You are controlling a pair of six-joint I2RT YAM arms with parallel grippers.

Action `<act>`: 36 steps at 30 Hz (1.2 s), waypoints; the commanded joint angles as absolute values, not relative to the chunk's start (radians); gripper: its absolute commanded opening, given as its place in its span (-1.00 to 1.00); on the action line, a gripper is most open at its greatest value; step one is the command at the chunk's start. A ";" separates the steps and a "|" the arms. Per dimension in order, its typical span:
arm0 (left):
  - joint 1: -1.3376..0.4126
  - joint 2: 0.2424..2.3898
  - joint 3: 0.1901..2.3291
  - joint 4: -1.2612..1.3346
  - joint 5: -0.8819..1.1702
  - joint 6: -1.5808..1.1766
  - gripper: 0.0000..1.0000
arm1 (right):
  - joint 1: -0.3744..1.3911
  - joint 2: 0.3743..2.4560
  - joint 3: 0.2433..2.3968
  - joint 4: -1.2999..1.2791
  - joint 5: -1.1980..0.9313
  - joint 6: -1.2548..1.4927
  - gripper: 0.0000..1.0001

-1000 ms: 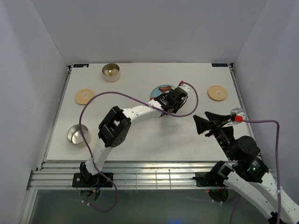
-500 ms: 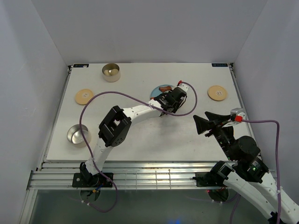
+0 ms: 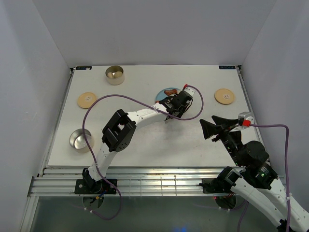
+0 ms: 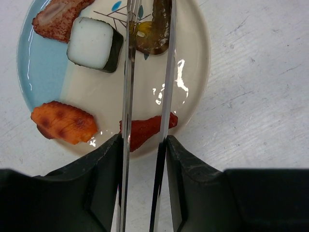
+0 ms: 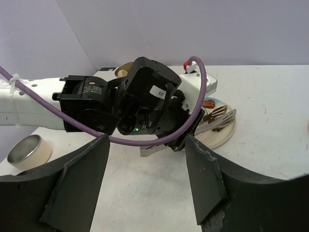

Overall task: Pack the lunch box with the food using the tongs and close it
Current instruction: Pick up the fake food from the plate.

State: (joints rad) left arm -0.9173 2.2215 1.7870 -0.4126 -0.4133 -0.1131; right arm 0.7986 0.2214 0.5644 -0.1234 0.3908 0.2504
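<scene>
In the left wrist view my left gripper (image 4: 142,145) is shut on the tongs (image 4: 129,72), one finger pressed against each thin arm. The tongs reach out over the cream-and-blue plate (image 4: 190,58), and their tips straddle a dark brown piece (image 4: 154,29). Other food on the plate: a brown piece (image 4: 55,17), a white square with a dark rim (image 4: 91,42), an orange piece (image 4: 63,123) and a red piece (image 4: 147,129). The lunch box tins stand open at the back left (image 3: 114,74) and near left (image 3: 80,139). My right gripper (image 3: 212,128) hangs open and holds nothing.
Two round wooden lids lie flat, one at the left (image 3: 87,100) and one at the back right (image 3: 224,96). The left arm's purple cable (image 3: 130,101) loops over the table's middle. White walls close in the table on three sides.
My left gripper, still holding the tongs, has stayed in place over the plate. The right arm has not moved.
</scene>
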 commanded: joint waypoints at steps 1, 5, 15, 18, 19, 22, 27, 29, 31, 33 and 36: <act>-0.910 2.192 1.818 -0.422 -0.385 -0.120 -0.01 | 0.801 0.207 0.566 -0.078 0.413 0.245 0.39; -0.910 2.187 1.828 -0.443 -0.379 -0.126 -0.03 | 0.802 0.203 0.566 -0.078 0.414 0.244 0.39; -0.910 2.227 1.882 -0.506 -0.396 -0.135 -0.12 | 0.802 0.201 0.566 -0.078 0.413 0.244 0.39; -0.910 2.235 1.894 -0.509 -0.394 -0.135 -0.14 | 0.801 0.202 0.566 -0.078 0.413 0.244 0.39; -0.910 2.235 1.896 -0.511 -0.394 -0.137 -0.14 | 0.801 0.204 0.568 -0.078 0.413 0.244 0.39; -0.910 2.230 1.896 -0.514 -0.397 -0.133 -0.15 | 0.801 0.204 0.568 -0.078 0.413 0.244 0.39; -0.910 2.203 1.896 -0.534 -0.400 -0.149 -0.09 | 0.802 0.209 0.566 -0.077 0.413 0.244 0.40; -0.910 2.192 1.894 -0.535 -0.396 -0.150 -0.06 | 0.801 0.210 0.566 -0.077 0.413 0.244 0.39; -0.910 2.180 1.901 -0.543 -0.396 -0.152 -0.04 | 0.801 0.212 0.566 -0.075 0.414 0.244 0.39; -0.910 2.175 1.904 -0.551 -0.399 -0.152 0.01 | 0.801 0.210 0.566 -0.075 0.414 0.244 0.39; -0.910 2.171 1.911 -0.557 -0.408 -0.152 0.06 | 0.802 0.210 0.566 -0.075 0.414 0.244 0.39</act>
State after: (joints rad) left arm -0.9134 2.2555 1.8637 -0.5453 -0.3958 -0.1402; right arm 0.7986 0.2157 0.5644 -0.1238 0.3916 0.2504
